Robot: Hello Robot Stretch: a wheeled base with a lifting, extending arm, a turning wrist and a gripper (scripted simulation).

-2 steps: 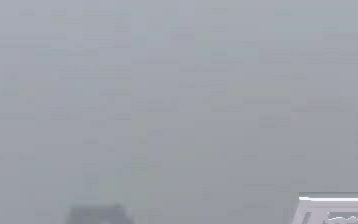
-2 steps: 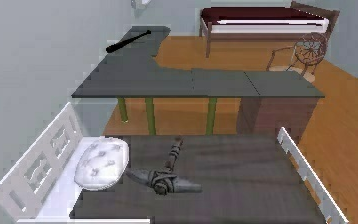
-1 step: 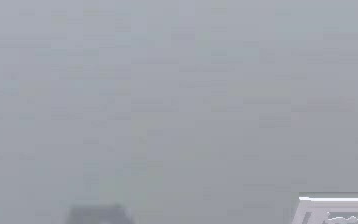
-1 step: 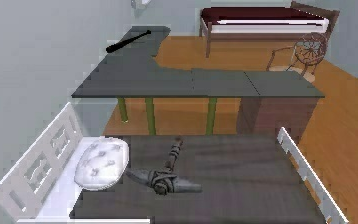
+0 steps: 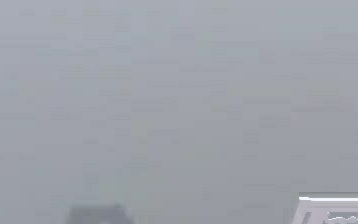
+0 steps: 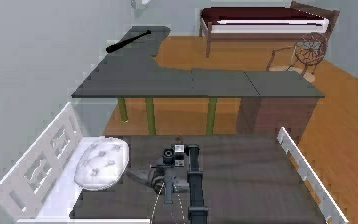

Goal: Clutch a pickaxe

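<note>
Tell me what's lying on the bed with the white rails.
On the bed a white pillow lies on the dark mattress, toward the arm side view's left. The arm and claw cover part of the mattress's middle, so anything behind them cannot be seen.

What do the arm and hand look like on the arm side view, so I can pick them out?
The arm is a dark square bar. Two small white squares with black marks sit at its far end. Left of them is the hand, a dark body with two thin fingers. I can't make out any cables.
</note>
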